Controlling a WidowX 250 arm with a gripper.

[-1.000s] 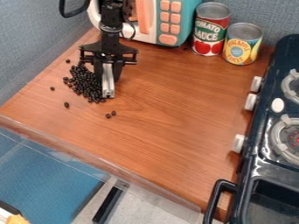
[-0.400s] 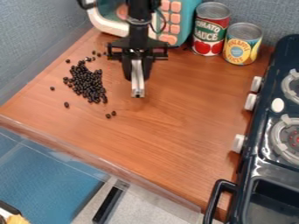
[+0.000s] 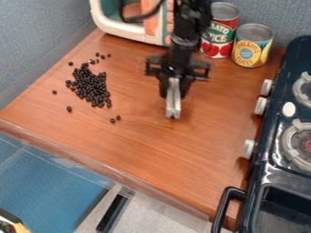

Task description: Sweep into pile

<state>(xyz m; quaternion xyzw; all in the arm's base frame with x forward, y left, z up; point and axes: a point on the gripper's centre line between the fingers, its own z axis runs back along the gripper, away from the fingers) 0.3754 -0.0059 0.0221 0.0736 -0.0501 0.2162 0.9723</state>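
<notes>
In the camera view, the tool (image 3: 173, 91), clamped on a silver bar (image 3: 173, 108), has swung clear of the dark beans (image 3: 92, 88), so we likely need another approach to gather the strays (image 3: 112, 120). Against the earlier frame, it sits nearer the stove (image 3: 271, 119); the beans lie unchanged on the bench's (image 3: 139, 141) left.

1 camera looks slantwise down on the counter (image 3: 152, 150).
</notes>
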